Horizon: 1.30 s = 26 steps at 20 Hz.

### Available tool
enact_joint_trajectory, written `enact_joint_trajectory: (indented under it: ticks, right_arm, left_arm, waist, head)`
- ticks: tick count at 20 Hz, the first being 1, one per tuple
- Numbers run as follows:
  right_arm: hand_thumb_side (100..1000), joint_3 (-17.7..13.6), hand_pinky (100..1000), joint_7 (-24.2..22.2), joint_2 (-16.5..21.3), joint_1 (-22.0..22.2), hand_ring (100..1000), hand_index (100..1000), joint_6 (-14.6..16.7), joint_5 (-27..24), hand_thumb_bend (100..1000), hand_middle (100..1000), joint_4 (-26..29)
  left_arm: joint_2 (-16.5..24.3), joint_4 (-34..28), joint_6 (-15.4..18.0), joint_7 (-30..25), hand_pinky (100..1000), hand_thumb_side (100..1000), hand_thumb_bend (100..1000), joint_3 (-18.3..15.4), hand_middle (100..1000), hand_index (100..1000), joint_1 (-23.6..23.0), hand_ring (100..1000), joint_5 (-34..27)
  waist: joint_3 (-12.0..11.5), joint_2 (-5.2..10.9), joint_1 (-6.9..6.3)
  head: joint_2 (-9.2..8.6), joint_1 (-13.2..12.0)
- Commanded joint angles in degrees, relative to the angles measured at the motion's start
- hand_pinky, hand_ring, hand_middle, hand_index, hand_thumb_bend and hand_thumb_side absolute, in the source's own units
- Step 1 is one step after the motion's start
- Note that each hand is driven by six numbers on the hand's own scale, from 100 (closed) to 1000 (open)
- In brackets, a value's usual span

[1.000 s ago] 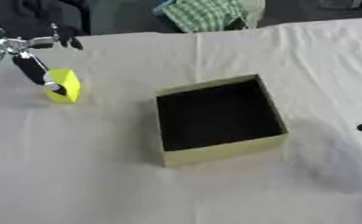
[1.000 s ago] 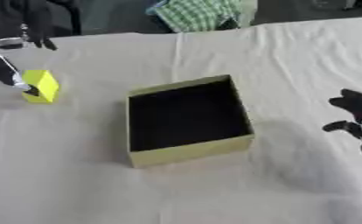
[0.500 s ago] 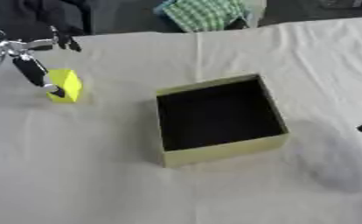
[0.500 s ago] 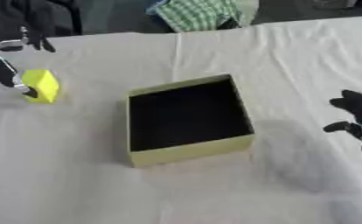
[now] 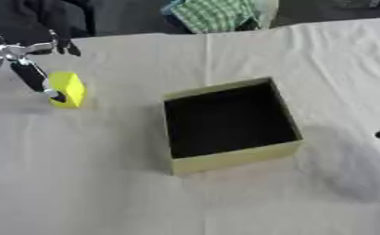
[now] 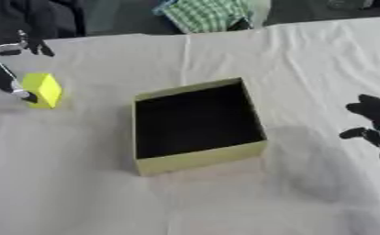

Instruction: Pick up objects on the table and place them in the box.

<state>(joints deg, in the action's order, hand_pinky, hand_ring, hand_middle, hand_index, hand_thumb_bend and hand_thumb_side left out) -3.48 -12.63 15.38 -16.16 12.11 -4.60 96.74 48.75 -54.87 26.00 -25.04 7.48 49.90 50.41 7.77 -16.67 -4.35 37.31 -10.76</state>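
Note:
A small yellow block (image 5: 67,89) stands on the white cloth at the far left. My left hand (image 5: 26,64) is beside it, with spread fingers; one dark finger reaches down and touches the block's left side, another points right above it. An open yellow-green box (image 5: 227,122) with a dark inside sits in the middle of the table, with nothing visible in it. My right hand (image 6: 376,124) shows at the right edge, fingers relaxed, holding nothing.
The table is covered by a white cloth (image 5: 105,183). A green checked cloth (image 5: 217,13) lies past the far edge, next to dark shapes at the upper left.
None beyond a very small shift of the left hand by the block; the box and right hand stay put.

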Motion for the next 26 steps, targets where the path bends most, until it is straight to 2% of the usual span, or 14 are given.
enact_joint_trajectory:
  ticks: [1, 26]
  right_arm:
    - [772, -0.1, 581, -0.3, 0.5, -0.7, 883, 868, 0.2, 0.4, 100, 733, 0.6]
    - [776, 0.0, 581, -0.6, 0.3, -0.9, 884, 869, 0.3, 0.4, 100, 733, 0.5]
  left_arm:
    - [1.4, 0.3, -0.5, 0.3, 771, 280, 751, -1.0, 738, 846, 1.1, 742, 0.8]
    - [0.1, 4.0, -2.8, 2.0, 761, 281, 719, -2.0, 730, 840, 1.4, 734, 5.3]
  waist:
    - [0.0, 0.87, 0.1]
    - [0.5, 0.14, 0.34]
  head:
    - [0.02, -0.2]
    - [-0.34, -0.2]
